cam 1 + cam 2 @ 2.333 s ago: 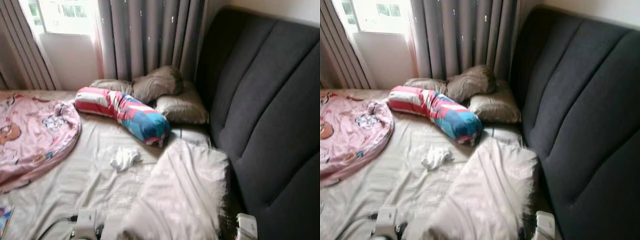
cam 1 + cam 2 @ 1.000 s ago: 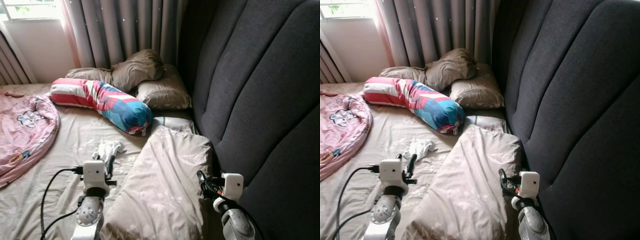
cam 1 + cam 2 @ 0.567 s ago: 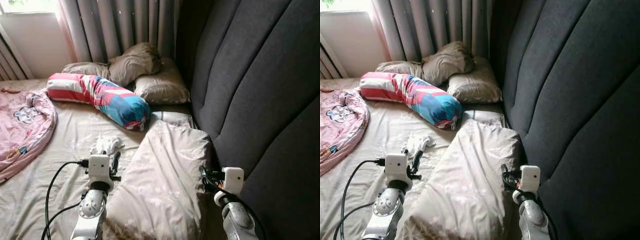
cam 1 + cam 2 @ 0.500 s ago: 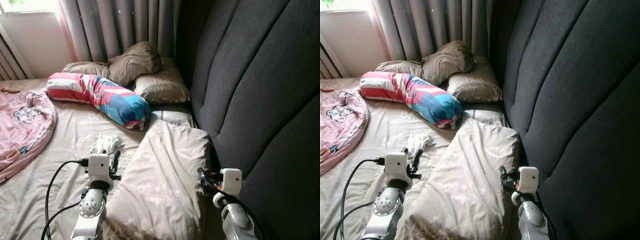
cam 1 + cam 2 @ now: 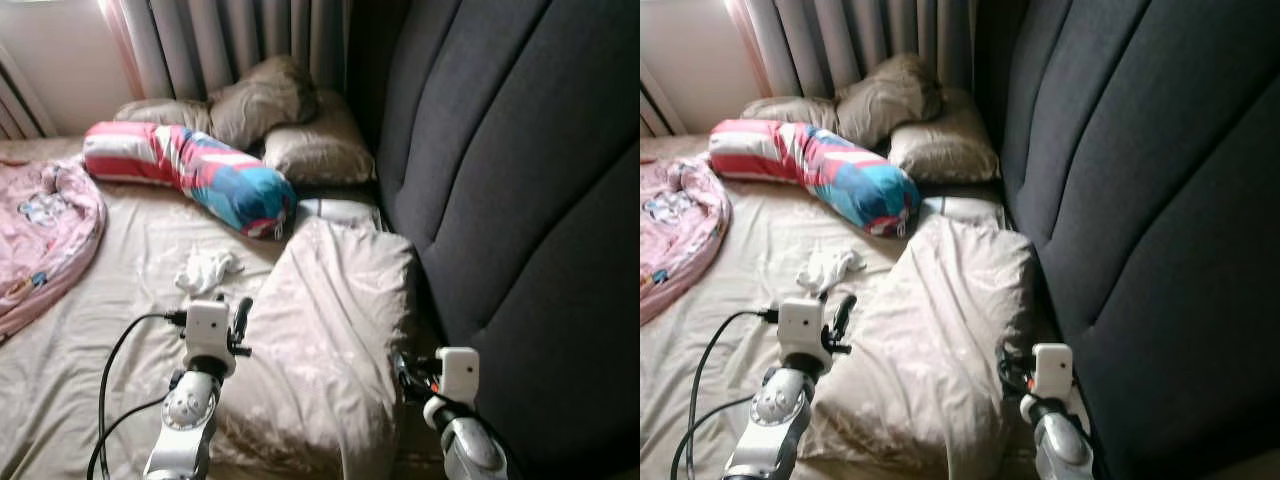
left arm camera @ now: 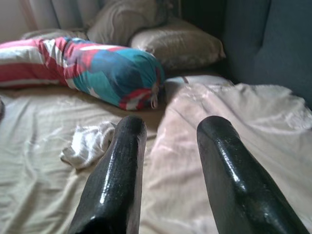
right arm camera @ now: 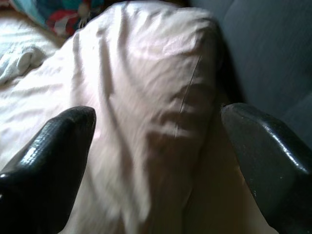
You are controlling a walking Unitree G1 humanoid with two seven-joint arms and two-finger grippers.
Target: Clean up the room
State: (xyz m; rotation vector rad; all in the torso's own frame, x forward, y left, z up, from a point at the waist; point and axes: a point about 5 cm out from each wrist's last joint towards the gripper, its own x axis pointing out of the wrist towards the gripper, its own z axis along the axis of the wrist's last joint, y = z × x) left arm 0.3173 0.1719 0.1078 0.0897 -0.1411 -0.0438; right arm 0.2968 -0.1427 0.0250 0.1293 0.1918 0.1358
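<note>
A large beige pillow [image 5: 335,320] lies crumpled on the bed beside the dark headboard [image 5: 520,190]. My left gripper [image 6: 173,127] hovers open at the pillow's left edge, with nothing between its fingers. On the pillow's right side, close to the headboard, my right gripper [image 7: 158,114] is wide open, its fingers spread over the pillow's cover. A small white cloth [image 5: 206,268] lies on the sheet just ahead of the left gripper. Beyond it rests a red, white and blue bolster [image 5: 195,172].
Two brown pillows [image 5: 290,125] are stacked at the head corner under grey curtains [image 5: 240,40]. A pink blanket [image 5: 40,235] is bunched at the left. A black cable [image 5: 115,370] trails from my left wrist over the beige sheet [image 5: 90,340].
Both arms have come up into view on either side of the large pillow. The camera has moved closer and tilted down. The things on the bed have not moved.
</note>
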